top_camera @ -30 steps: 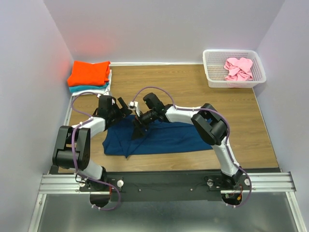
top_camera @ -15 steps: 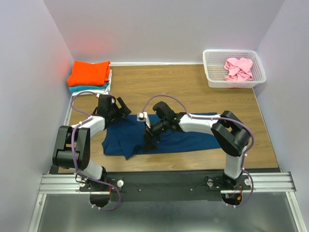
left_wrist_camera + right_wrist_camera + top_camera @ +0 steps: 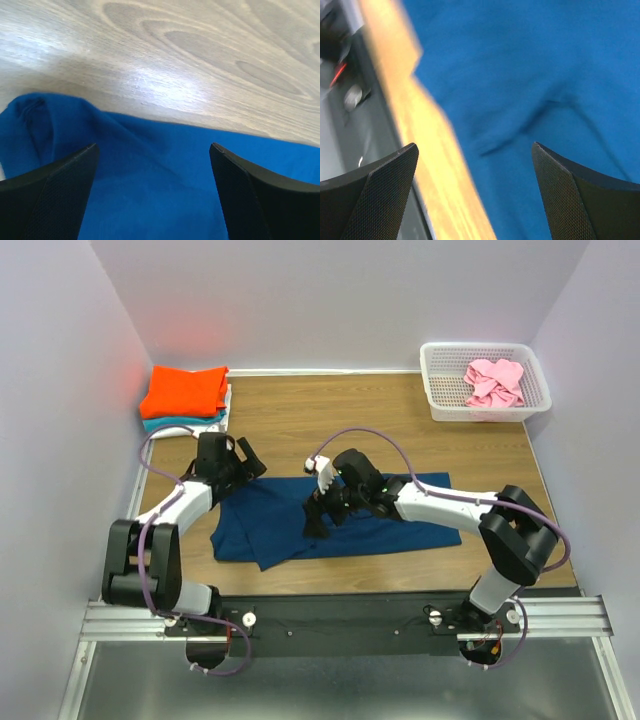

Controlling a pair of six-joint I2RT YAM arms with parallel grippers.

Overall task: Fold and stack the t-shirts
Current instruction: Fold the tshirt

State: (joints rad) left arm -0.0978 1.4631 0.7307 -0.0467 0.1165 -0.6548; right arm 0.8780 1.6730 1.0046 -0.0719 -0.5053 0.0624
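Two arms are working over one navy t-shirt, which is lying spread on the wooden tabletop with its left part doubled over in a slanted flap.

Top view:
- The left gripper is sitting at the shirt's far-left corner.
- The right gripper is pointing down over the shirt's middle, beside the flap.
- Only this view is showing the other tees. An orange t-shirt is lying folded on a teal t-shirt and a white t-shirt in the far-left corner. A pink t-shirt is lying crumpled in the white lattice basket at far right.

Left wrist view:
- The gripper is standing released, with nothing between the black, fine-meshed fingers.
- The cloth is reading as a brighter blue here, a soft matte knit. A rounded bulge is showing at its left, and its curved edge is lying against glossy wood grain.
- Whether the fingers are touching the cloth, I cannot tell.

Right wrist view:
- The picture is blurred.
- This gripper is also gaping wide and holding nothing.
- Blue cloth with shallow dark creases is filling most of the view. A slanting strip of tabletop is running along it, and a grey metal rail is lying beyond that strip.
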